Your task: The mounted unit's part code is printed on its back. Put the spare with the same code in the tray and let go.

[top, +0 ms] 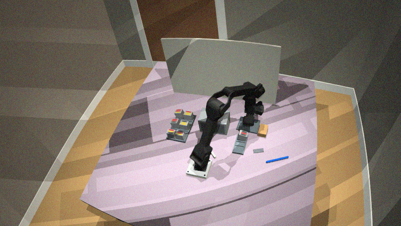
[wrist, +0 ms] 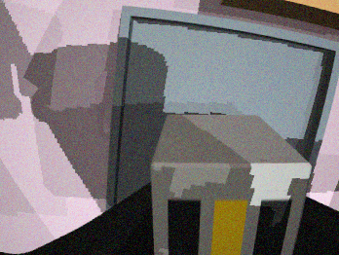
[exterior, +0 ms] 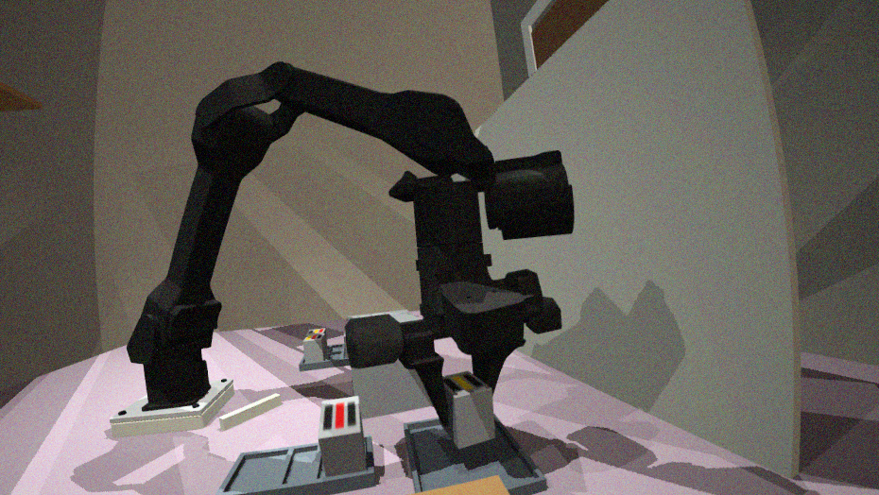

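Observation:
My gripper [exterior: 470,408] [wrist: 212,192] is shut on a grey block [exterior: 473,424] [wrist: 209,141] with black, yellow and black stripes on top. The block is upright, low over the grey tray [top: 255,128] [exterior: 424,454] [wrist: 219,63]; whether it touches the tray floor I cannot tell. In the top view the arm hides the block. A grey block [top: 243,136] [exterior: 342,449] with black, red and black stripes stands in a narrow divided rack [top: 239,149] [exterior: 264,471]. Several striped grey blocks stand on the left rack [top: 191,126]. I cannot tell which unit is the mounted one; no back code is readable.
An orange block [top: 262,130] [exterior: 467,486] [wrist: 292,10] lies beside the tray. A large grey box [top: 223,129] [exterior: 387,390] stands between tray and left rack. A tall panel [top: 224,67] [exterior: 646,246] stands behind. A blue rod [top: 277,159] and a small grey plate [top: 258,150] lie at front right.

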